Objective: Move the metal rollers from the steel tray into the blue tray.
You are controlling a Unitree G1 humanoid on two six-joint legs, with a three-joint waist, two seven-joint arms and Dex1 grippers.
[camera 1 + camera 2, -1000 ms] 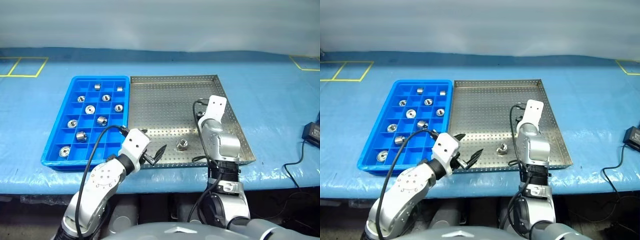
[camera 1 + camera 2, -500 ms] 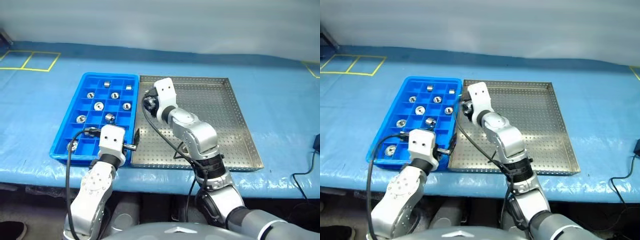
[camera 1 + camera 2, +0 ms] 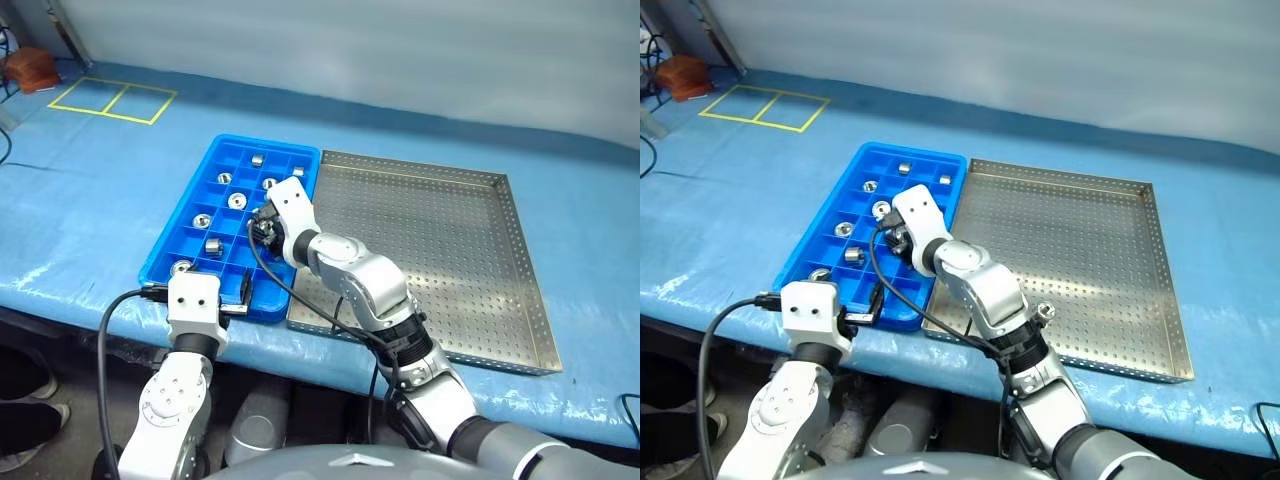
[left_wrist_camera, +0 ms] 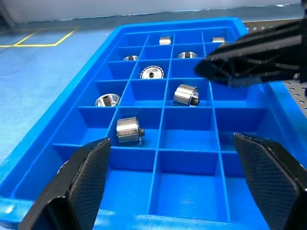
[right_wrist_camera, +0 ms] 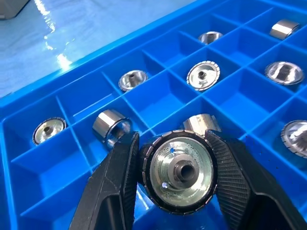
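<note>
Since a second ago my right end effector [image 5: 175, 179] has swung from the steel tray [image 3: 440, 240] across to the blue tray [image 3: 190, 250], taking with it the roller [image 5: 178, 173] it already held; my left end effector [image 4: 177, 177] has shifted to the blue tray's near edge. The steel tray, which sits toward the bench's near edge beside the blue one, still has a roller in it, beside my right arm.

My right end effector is closed on that roller, one finger on each side of its ribbed rim, its holed face toward the wrist camera, and hangs over the blue tray's middle compartments. My left one stands wide open, holding nothing, pointed along the blue tray from its near end.

I judge the roller stiff, dense for its bulk and slick on its polished faces. The ribbed rim is the best place to take hold, as now; it won't deform or break, but could roll once released, so a compartment's walls should catch it.

Count: one steel tray, one blue tray. In the left wrist view I count at least eight rollers [image 4: 128, 130] resting in compartments, one per cell. With the held one and the one in the steel tray, that makes at least ten, though my arm may hide more.
</note>
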